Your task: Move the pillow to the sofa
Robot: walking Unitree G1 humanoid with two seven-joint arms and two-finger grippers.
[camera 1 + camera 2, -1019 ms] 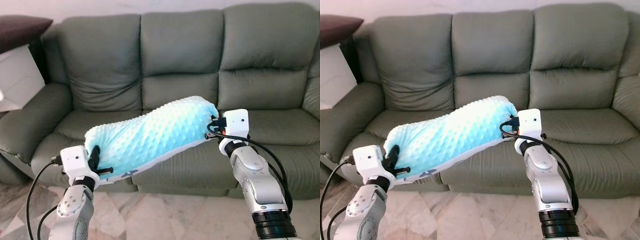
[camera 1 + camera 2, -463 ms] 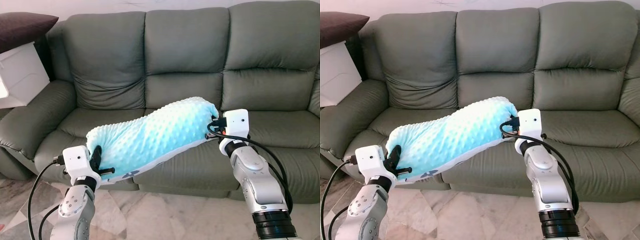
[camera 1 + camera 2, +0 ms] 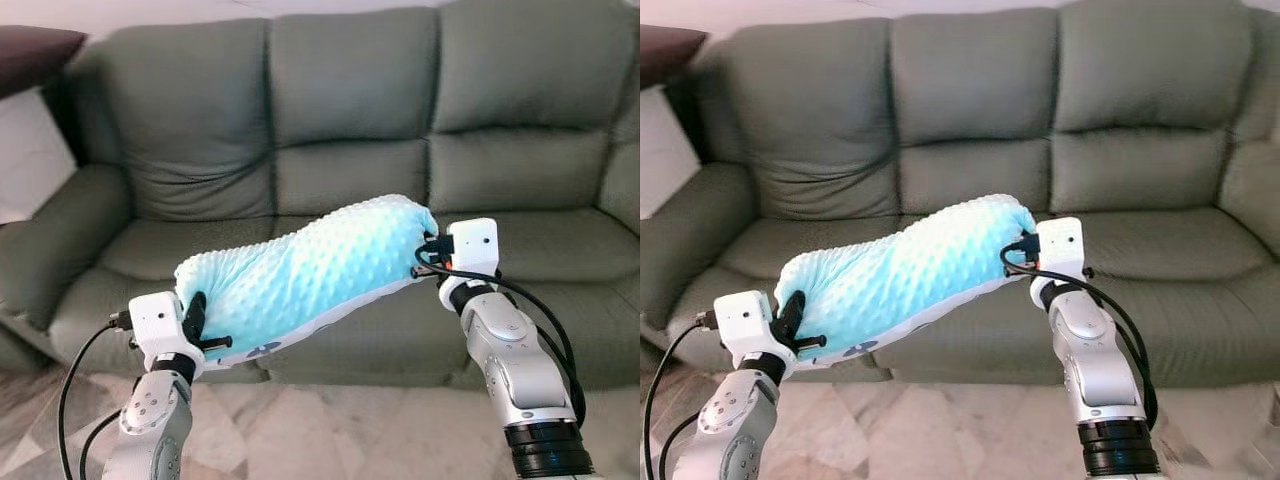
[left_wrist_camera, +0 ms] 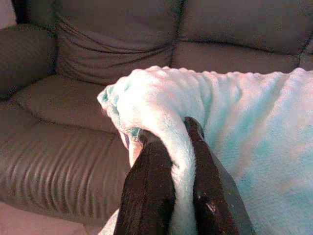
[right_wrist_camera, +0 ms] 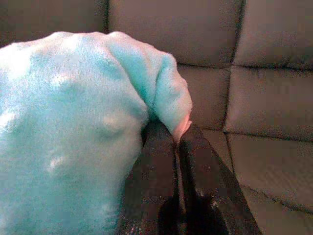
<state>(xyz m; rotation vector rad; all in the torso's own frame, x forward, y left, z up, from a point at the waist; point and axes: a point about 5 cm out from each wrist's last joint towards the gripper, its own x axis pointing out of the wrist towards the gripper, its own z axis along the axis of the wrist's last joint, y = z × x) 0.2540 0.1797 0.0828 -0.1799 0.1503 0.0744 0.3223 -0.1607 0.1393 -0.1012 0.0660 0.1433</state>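
Open seat room on the sofa (image 3: 350, 150): three wide seat cushions, all bare. Back cushions standing tall behind the seats, like a soft wall. A fat armrest (image 3: 50, 235) closing off the robot's left end of the sofa. Beyond that armrest, a white box (image 3: 30, 160) with a dark cushion (image 3: 35, 45) on top. Held up in the air in front of the seats, the long blue pillow (image 3: 310, 270), pinched at one end by the left gripper (image 3: 195, 318) and at the other by the right gripper (image 3: 432, 255), stretched across the way. Bare tile floor (image 3: 330, 430) below, between the arms.
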